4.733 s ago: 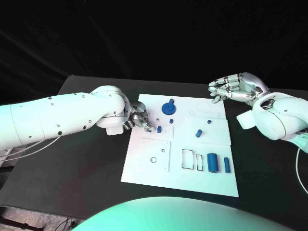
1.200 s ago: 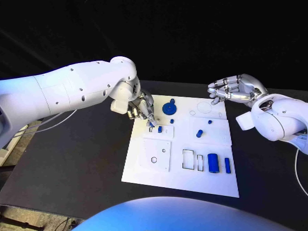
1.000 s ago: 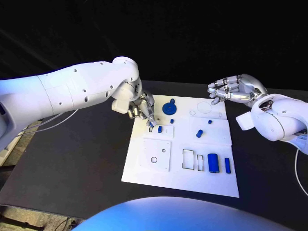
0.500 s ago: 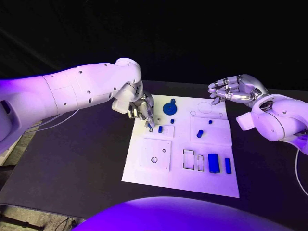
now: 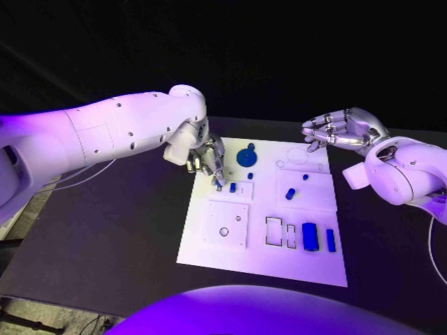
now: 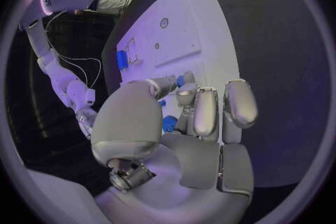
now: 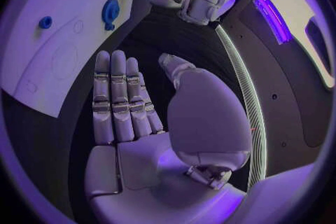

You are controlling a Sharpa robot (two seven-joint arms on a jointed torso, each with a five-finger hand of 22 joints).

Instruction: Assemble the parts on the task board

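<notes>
Task board point(image 5: 234, 241): white rectangular plate, table centre, carrying small blue parts. Left hand point(image 5: 205, 157) over board's far-left corner, pinching small blue part point(image 5: 218, 181) in fingertips. Right hand point(image 5: 339, 129) off far-right corner, fingers curled, grasping nothing.

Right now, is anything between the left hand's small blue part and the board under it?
Yes, a small raised white plate: the left hand holds the small blue part at it, beside a seated blue peg.
</notes>
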